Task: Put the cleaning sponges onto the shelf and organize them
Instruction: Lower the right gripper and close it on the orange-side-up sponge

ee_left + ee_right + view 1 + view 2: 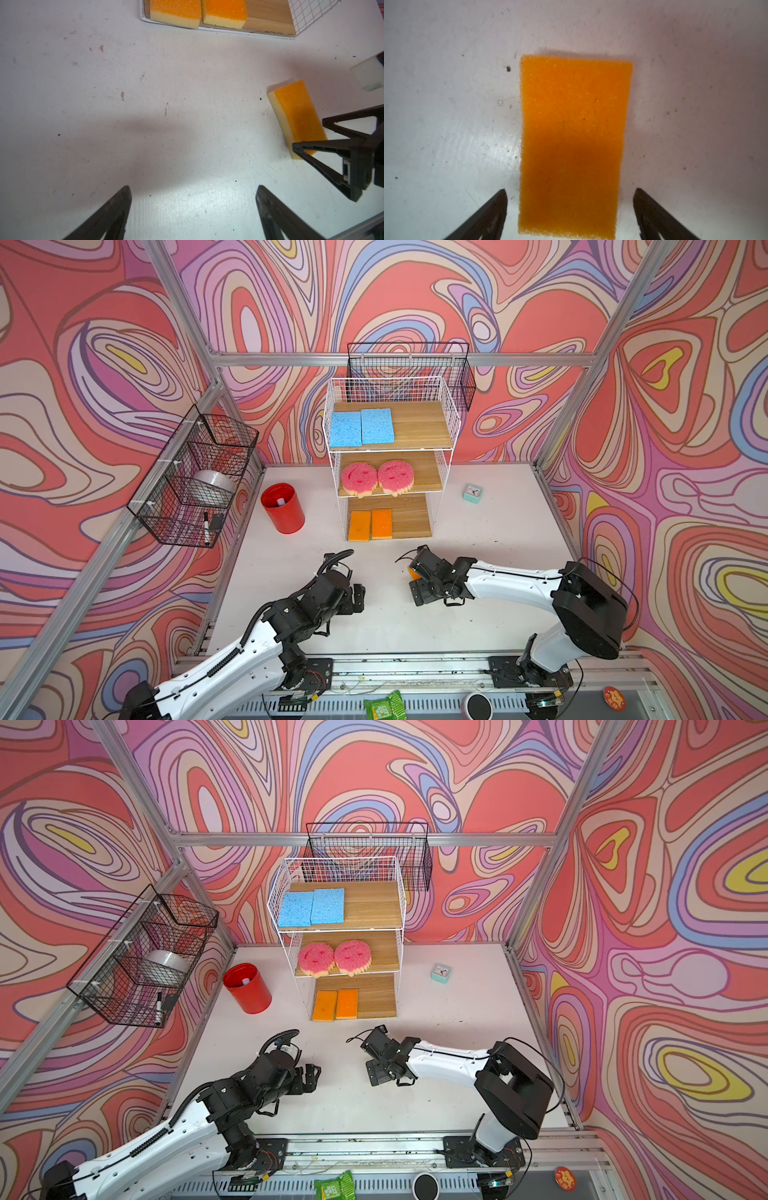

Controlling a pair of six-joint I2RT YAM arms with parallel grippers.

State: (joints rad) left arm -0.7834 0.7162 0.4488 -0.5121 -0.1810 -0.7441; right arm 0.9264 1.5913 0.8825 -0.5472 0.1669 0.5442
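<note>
The shelf [419, 427] stands at the back of the table. Two blue sponges [361, 427] lie on its top board, two pink smiley sponges [376, 477] on the middle board and two orange sponges [370, 524] on the bottom board. A third orange sponge [573, 145] lies flat on the table, orange side up, in front of the shelf. My right gripper [571, 190] hangs open over it, one finger on each side and neither touching. To its left, my left gripper [193, 187] is open and empty over bare table, with that sponge [297, 116] off to one side.
A red cup [283, 508] stands left of the shelf and a small mint clock [472, 492] to its right. Black wire baskets hang on the left wall [195, 481] and behind the shelf [409, 373]. A green packet [384, 705] lies at the front rail.
</note>
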